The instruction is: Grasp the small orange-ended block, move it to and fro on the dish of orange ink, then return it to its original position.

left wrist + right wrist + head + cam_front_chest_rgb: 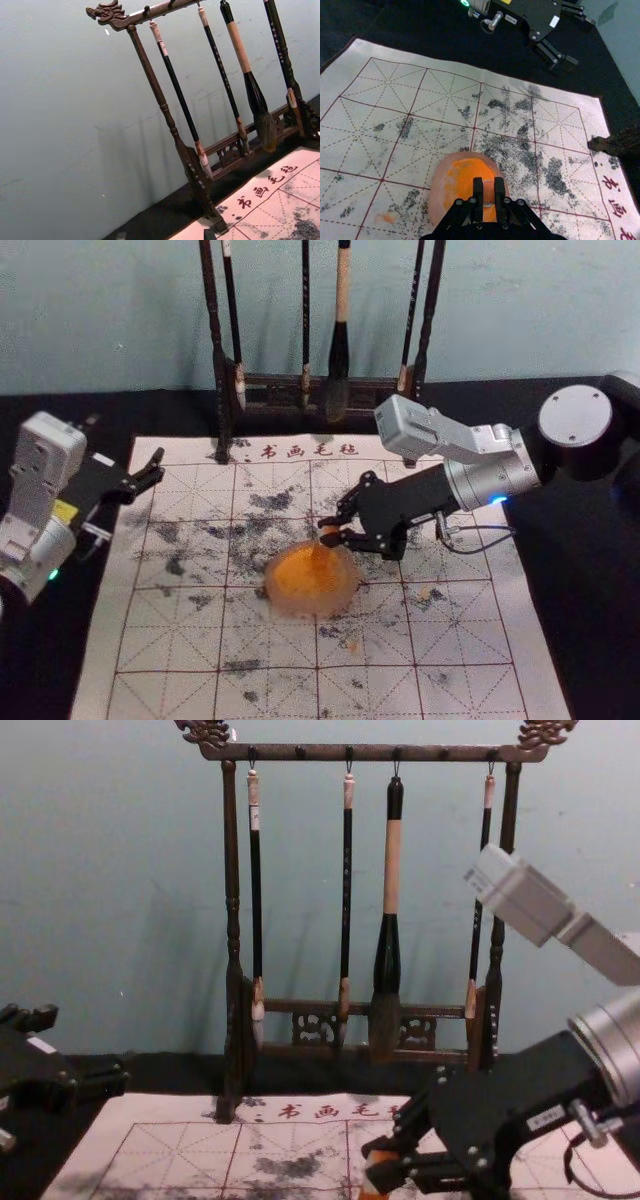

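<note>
Orange ink colors a shallow dish (348, 596) on a gridded, black-smudged calligraphy mat (170, 640), where the right gripper (329, 531), reaching in from two o'clock, has its fingers clamped on the small orange-ended block (328, 530). Seen from the head view, with twelve o'clock at the wall side, the block is poised at the dish's one o'clock; whether it touches the ink, one cannot tell. The left gripper (88, 1046) is parked toward ten o'clock from the dish, fingers spread apart. At twelve o'clock, brushes (341, 340) hang from a dark wooden stand (222, 390); an orange spot (352, 647) marks the mat at five o'clock.
</note>
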Robot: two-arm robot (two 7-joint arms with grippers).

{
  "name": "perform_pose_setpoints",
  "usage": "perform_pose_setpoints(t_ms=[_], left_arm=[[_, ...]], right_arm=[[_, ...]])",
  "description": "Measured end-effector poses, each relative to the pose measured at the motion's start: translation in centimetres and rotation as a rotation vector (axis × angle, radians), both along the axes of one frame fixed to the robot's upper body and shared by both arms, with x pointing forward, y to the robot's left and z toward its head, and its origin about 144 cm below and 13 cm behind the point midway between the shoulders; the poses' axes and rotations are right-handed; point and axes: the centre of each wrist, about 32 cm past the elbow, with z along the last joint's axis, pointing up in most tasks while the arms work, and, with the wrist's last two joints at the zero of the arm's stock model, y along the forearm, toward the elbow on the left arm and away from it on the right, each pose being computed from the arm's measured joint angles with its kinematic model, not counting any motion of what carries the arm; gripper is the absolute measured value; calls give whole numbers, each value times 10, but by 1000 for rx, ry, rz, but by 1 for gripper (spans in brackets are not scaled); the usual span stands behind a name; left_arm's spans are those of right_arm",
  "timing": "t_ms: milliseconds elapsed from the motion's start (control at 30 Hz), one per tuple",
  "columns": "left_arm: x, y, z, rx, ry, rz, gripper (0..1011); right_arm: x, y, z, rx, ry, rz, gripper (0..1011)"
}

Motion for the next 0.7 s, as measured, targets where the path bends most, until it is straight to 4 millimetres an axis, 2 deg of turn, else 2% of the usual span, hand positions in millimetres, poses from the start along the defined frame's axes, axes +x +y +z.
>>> perform_pose_setpoints(t_ms=[700], left_arm=[[0, 0, 0, 0, 0, 0, 1001]], right_arm=[[-9, -3, 1, -12, 2, 35, 129]])
